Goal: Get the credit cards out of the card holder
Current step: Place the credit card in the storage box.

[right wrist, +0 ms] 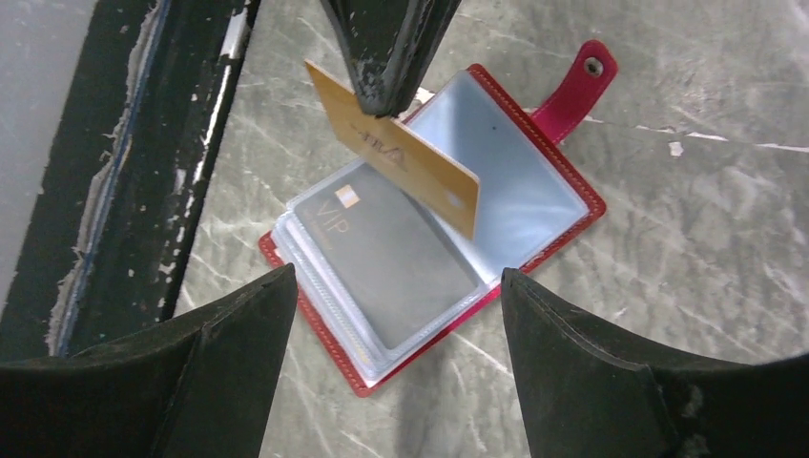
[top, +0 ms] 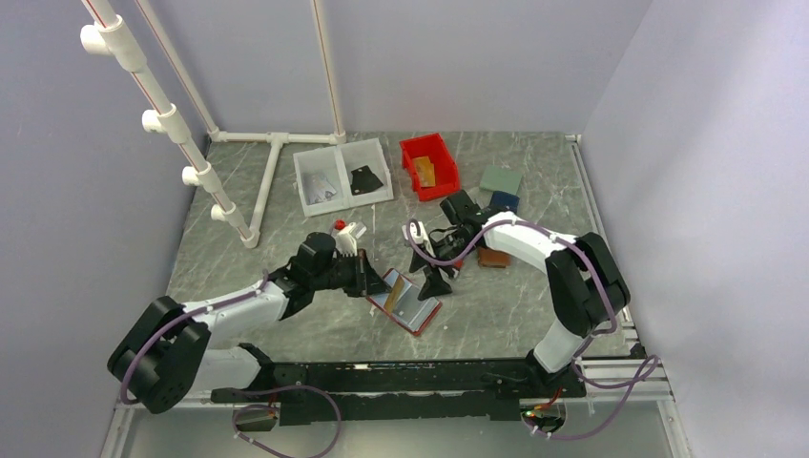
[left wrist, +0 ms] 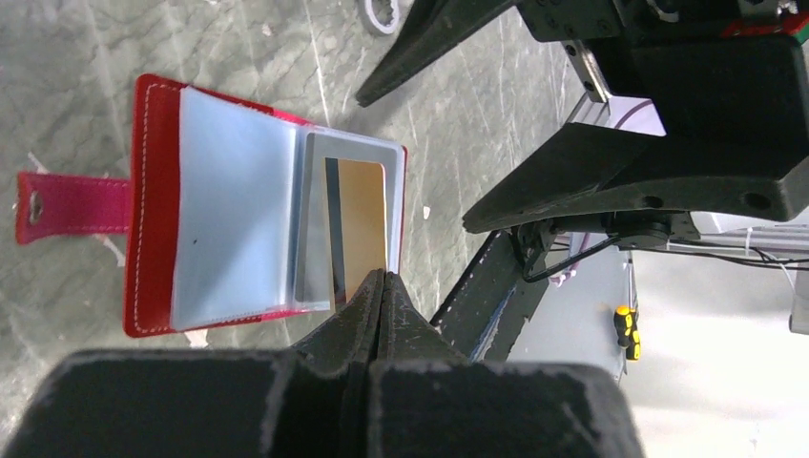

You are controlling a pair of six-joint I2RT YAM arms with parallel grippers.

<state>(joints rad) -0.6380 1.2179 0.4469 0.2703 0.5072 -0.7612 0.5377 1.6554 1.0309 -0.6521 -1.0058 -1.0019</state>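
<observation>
**Card extraction: one card gripped, one in the pocket**

The card holder [right wrist: 534, 191] lies open and flat on the desk [right wrist: 687, 286], pale pocketed side up, with its strap tab [right wrist: 582, 81] extended beyond the outer edge of one half.

The left end effector [left wrist: 382, 281] is clamped on one long edge of the tan-orange card [right wrist: 401, 157]. The card hangs tilted above the fold of the card holder. Whether its lowest corner touches the pocket cannot be determined.

The right end effector [right wrist: 396, 277] hovers directly above the card holder with its jaws spread wide and nothing between them.

A grey card [right wrist: 386, 253] marked "VIP" sits inside the clear pocket on the half of the card holder opposite the strap tab.

Handling notes (judgement):
- The cards appear thin, light, stiff and smooth. An edge pinch is adequate, but a shallow grip may slip.
- The grey card exposes little edge. Take hold at the pocket opening near the fold.
- The card holder looks soft and light and is likely to lift or slide with the card. Press down on the half nearer the strap tab during withdrawal.
</observation>
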